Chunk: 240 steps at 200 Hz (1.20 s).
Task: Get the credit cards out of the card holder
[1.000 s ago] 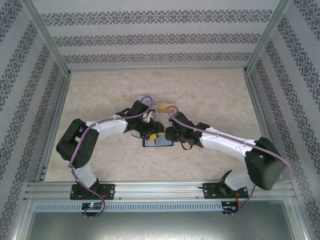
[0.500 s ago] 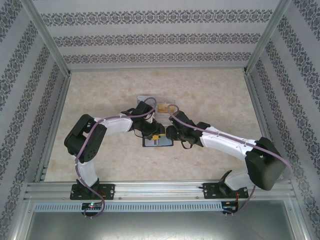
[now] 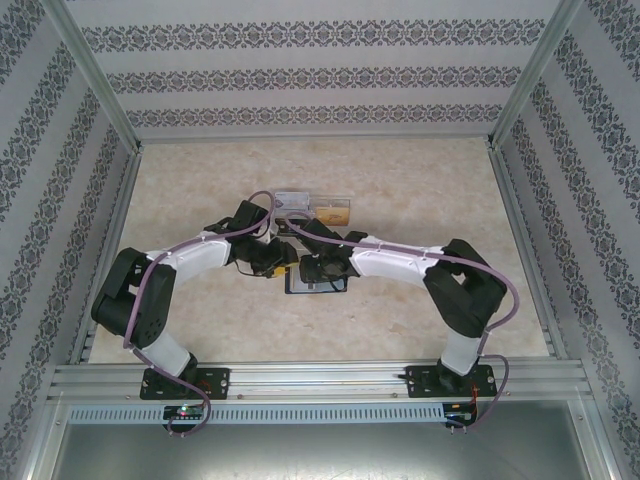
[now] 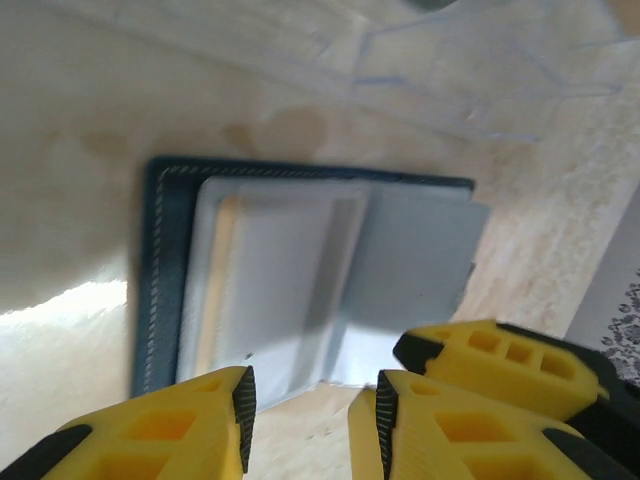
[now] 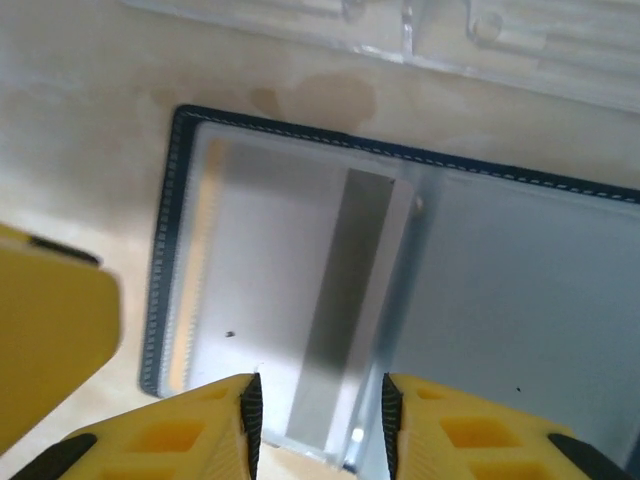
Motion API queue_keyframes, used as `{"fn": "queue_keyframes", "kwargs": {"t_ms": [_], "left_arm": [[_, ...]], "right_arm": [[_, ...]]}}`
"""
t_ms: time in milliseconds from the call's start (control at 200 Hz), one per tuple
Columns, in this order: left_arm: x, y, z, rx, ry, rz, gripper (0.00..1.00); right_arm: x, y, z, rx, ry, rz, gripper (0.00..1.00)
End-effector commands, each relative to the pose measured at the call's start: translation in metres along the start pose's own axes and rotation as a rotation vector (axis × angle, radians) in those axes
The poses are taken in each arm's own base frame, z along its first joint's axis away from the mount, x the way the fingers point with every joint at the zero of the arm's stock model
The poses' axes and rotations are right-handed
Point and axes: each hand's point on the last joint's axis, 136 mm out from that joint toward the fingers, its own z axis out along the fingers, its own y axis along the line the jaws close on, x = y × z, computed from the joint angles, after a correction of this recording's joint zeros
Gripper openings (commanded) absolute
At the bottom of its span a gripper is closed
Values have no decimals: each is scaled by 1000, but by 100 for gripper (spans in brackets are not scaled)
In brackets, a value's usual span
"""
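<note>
Your left pincer (image 4: 312, 415) spread over the near edge of the open card holder (image 4: 300, 270), your right pincer (image 5: 320, 425) spread above its grey inner pockets, nothing pinched in either, card holder flat on the worktop (image 3: 430, 190), just beside the clear box (image 3: 300, 199).

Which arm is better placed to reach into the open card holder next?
Probably the right gripper: jaws open over the pocket of the card holder; the left gripper sits nearer its outer edge.
</note>
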Motion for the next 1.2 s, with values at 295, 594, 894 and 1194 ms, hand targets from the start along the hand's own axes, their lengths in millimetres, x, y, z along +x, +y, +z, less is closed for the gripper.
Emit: {"fn": "queue_keyframes", "kwargs": {"t_ms": [295,594,894,1194], "left_arm": [[15,7,18,-15,72,28,35],[17,9,28,-43,93,52,35],[19,19,35,-77,102,40,36],[24,20,41,-88,127,59,33]], "right_arm": [[21,-22,23,88,108,28,26],[26,-32,26,106,122,32,21],[27,-24,29,30,126,53,19],[25,-23,30,-34,140,109,15]]}}
